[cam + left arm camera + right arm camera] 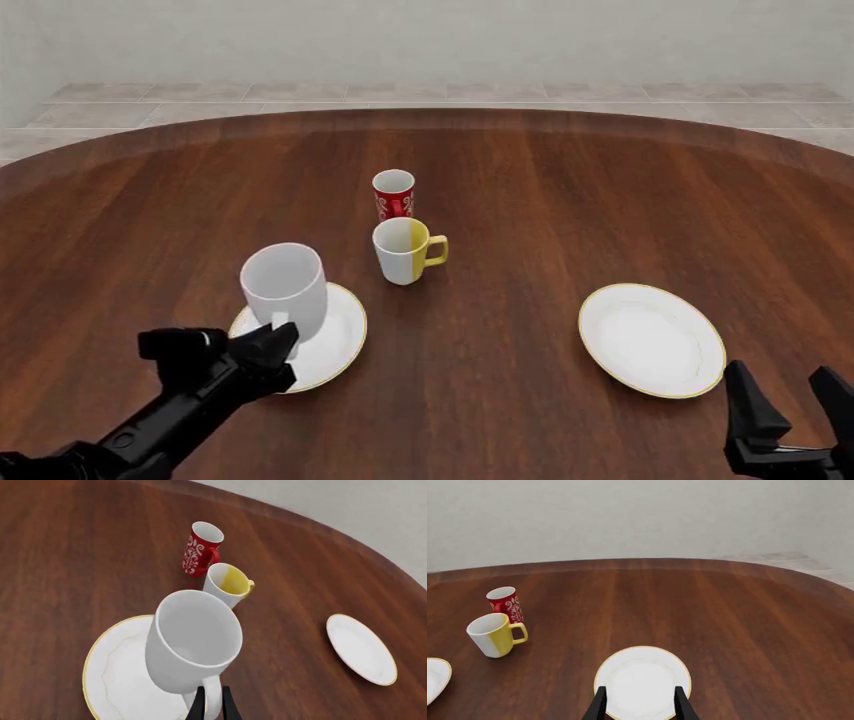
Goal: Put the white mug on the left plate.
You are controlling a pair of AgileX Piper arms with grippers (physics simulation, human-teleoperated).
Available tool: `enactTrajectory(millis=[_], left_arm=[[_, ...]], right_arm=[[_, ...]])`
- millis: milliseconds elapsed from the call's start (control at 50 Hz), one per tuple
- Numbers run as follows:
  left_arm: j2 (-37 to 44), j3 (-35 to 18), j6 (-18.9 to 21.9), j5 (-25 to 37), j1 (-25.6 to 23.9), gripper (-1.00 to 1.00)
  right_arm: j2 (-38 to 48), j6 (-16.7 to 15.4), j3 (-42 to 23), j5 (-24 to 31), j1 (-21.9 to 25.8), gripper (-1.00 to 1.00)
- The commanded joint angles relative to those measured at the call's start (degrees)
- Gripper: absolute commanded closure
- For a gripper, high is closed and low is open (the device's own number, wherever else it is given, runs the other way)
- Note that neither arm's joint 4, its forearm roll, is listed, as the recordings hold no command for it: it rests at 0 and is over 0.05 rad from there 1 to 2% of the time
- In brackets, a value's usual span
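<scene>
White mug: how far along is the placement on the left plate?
Picked up and carried: the white mug is over the left plate, with the left hand shut on its handle. Whether its base touches the plate I cannot tell. Left: set it down if needed, release, withdraw. The right hand is open and idle above the other plate.

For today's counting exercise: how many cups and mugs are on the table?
3. The white mug is over the left plate, held by the left pincer; the yellow-and-white mug is at centre; the red cup is just behind it.
</scene>
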Motion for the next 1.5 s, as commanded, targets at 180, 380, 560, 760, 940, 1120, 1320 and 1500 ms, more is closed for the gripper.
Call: enactTrajectory(millis=[180, 380, 560, 760, 940, 1120, 1320, 1500], left_arm=[[2.5, -0.4, -0.3, -1.7, 0.0, 1.0], [4.5, -0.8, -0.6, -2.7, 0.0, 1.0], [5.1, -0.8, -0.4, -3.1, 0.2, 1.0], [6.4, -0.7, -0.6, -4.1, 0.6, 1.0], [8.2, -0.4, -1.0, -5.8, 1.1, 1.0], [8.6, -0.4, -1.3, -6.0, 1.2, 1.0], [10.0, -0.5, -1.8, -7.1, 1.2, 1.0], [11.0, -0.4, -2.2, -7.9, 1.2, 1.0]], right_arm=[[-0.1, 0.1, 0.0, 0.2, 0.1, -1.0], [0.4, 0.2, 0.0, -0.3, 0.1, -1.0], [0.6, 0.2, 0.0, -0.5, 0.2, -1.0], [0.7, 0.3, 0.0, -0.4, 0.3, -1.0], [0.9, 0.3, 0.0, -0.6, 0.3, -1.0], [1.2, 0.2, 0.0, -0.8, 0.3, -1.0], [1.4, 0.2, 0.0, -1.0, 0.3, -1.0], [1.0, 0.2, 0.0, -0.6, 0.3, -1.0]])
